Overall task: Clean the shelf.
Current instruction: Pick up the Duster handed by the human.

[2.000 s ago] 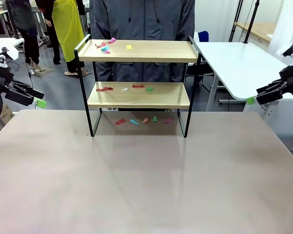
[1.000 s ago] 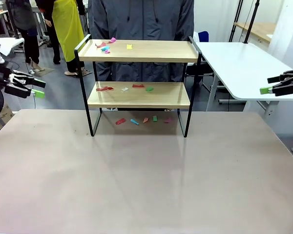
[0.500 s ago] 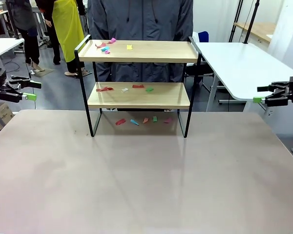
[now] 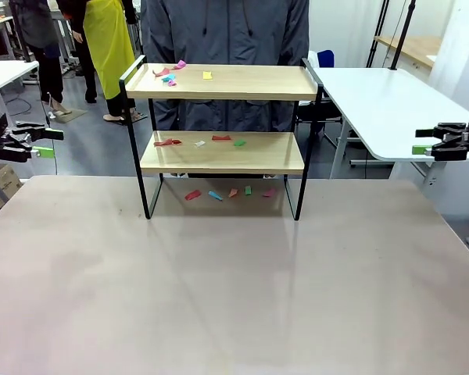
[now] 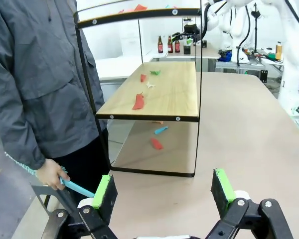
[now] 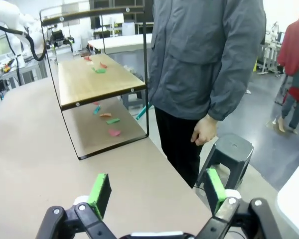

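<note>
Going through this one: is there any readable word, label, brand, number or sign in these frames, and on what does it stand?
No text reads clearly in any view.
The bottles on a far table, left wrist view: labels too small to read.
The shelf, scraps and person's jacket: no print visible.

Front view faces the shelf (image 4: 250, 81) head-on; wrist views share it from opposite ends.

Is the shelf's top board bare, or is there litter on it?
Littered. Small coloured scraps lie at the left end of the shelf's top board, a yellow one beside them.
</note>
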`<action>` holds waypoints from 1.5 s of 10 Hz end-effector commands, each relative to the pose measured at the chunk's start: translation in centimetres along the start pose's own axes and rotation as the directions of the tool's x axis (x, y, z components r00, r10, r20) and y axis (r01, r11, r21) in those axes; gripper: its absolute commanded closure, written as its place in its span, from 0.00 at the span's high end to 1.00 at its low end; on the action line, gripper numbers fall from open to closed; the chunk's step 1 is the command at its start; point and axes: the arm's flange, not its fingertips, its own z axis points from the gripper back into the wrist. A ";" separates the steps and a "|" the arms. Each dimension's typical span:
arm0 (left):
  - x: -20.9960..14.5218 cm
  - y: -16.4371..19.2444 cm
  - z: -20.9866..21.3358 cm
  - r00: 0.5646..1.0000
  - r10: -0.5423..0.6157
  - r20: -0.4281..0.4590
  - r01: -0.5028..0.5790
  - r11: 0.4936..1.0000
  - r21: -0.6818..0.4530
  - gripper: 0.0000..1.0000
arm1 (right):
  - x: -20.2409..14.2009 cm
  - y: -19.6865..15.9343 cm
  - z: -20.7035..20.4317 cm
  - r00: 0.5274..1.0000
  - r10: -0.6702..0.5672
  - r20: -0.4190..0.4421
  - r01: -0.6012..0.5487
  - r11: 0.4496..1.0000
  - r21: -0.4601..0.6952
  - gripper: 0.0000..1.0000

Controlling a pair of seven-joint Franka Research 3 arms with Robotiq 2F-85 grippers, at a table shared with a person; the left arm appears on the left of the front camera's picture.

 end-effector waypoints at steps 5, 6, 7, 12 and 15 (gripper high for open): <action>1.8 0.0 0.8 0.989 -0.065 0.130 0.073 0.996 -0.055 1.00 | 1.4 -0.3 0.4 0.991 0.018 0.133 -0.023 0.999 0.034 1.00; 1.7 -0.1 0.9 0.989 -0.068 0.131 0.075 0.996 -0.050 1.00 | 1.4 -0.3 0.5 0.991 0.020 0.131 -0.025 0.999 0.034 1.00; 1.8 -0.2 1.0 0.989 -0.067 0.133 0.075 0.996 -0.053 1.00 | 1.5 -0.3 0.5 0.991 0.020 0.131 -0.025 0.999 0.034 1.00; 1.8 -0.5 1.1 0.993 -0.043 0.110 0.050 0.997 -0.060 1.00 | 1.3 0.1 0.9 0.995 0.005 0.104 -0.009 0.999 0.038 1.00; 1.8 -0.5 1.1 0.993 -0.043 0.110 0.050 0.997 -0.060 1.00 | 1.3 0.1 0.9 0.995 0.005 0.104 -0.009 0.999 0.038 1.00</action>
